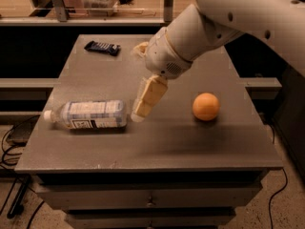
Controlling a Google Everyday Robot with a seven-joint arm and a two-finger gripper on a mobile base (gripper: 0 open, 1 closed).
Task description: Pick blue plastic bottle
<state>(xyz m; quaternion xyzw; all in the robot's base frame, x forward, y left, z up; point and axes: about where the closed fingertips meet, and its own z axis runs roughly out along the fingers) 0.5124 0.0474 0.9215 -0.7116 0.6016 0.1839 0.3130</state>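
The blue plastic bottle (90, 114) lies on its side at the front left of the grey table (157, 147), white cap pointing left, barcode patch facing me. My gripper (136, 82) hangs from the white arm over the middle of the table, just right of the bottle's base. It is open and empty. Its lower cream finger (147, 98) slants down-left, with its tip close to the bottle's right end; I cannot tell whether it touches. The other finger (139, 48) shows behind the wrist.
An orange ball (206, 106) sits on the table right of the gripper. A small dark blue wrapped bar (102, 47) lies at the far left of the table. Drawers run below the front edge. A shelf rail and a clear bin stand behind the table.
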